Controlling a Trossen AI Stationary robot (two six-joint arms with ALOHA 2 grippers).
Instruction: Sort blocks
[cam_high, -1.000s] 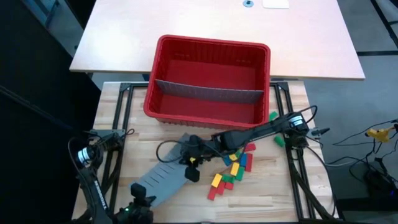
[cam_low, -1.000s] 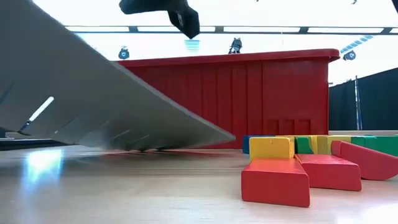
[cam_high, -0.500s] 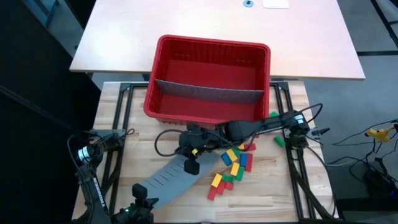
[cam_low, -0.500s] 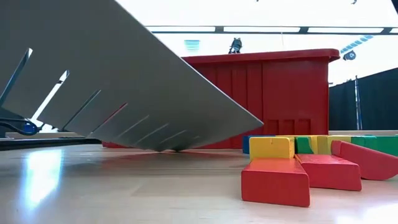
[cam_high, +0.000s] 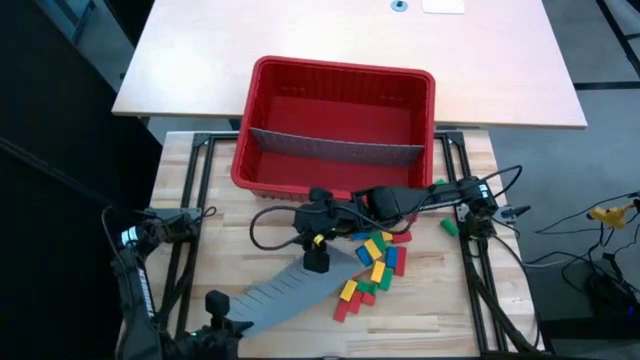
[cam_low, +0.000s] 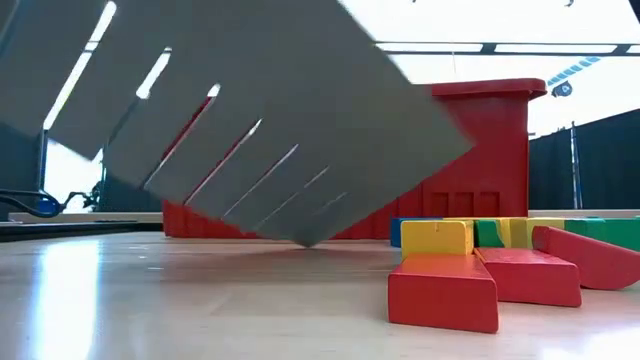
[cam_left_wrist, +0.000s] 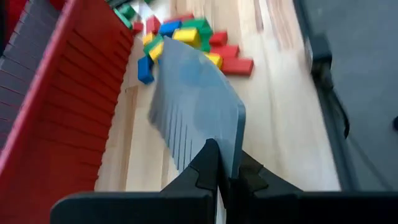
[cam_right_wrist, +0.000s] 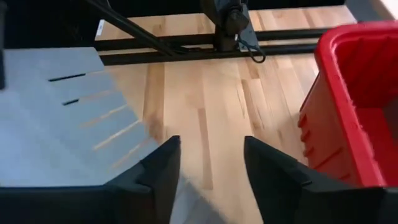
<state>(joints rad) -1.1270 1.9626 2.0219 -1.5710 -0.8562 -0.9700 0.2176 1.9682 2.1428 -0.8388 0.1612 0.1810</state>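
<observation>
Bench: pale wood planks, black frame rails along its left and right sides.
Red bin: sits at the far edge, grey divider panel inside.
Blocks: red, yellow, green, blue, clustered right of centre near the bin; two green ones lie apart further right.

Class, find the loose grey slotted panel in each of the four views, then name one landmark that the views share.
High view: panel is held slantwise over the table, below the bin, left of the blocks.
Low view: panel fills the upper left, tilted.
Left wrist view: panel at centre, clamped in the left end effector.
Right wrist view: panel on the left.
Landmark: the red bin.
</observation>
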